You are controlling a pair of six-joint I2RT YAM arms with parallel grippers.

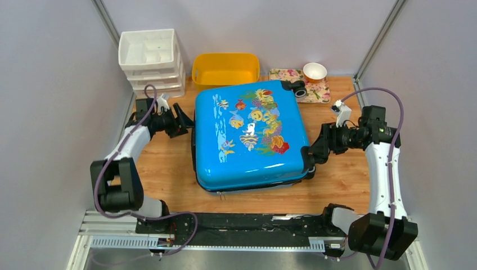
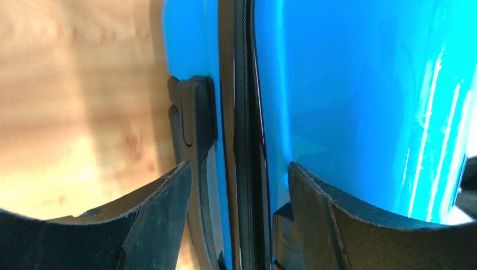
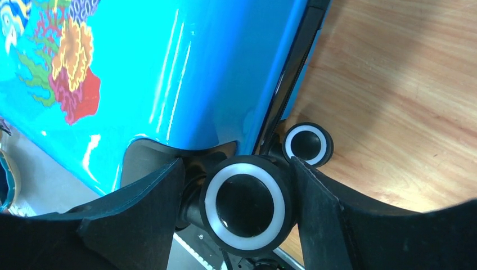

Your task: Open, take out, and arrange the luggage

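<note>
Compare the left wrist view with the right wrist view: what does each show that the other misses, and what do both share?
Only the left wrist view: a black trim block and the left end effector straddling the zipper seam. Only the right wrist view: two white-ringed wheels, the coral print, and the right end effector open around the nearer wheel. Both: the blue luggage shell, the black zipper seam between the shell halves, and the wooden table.
</note>
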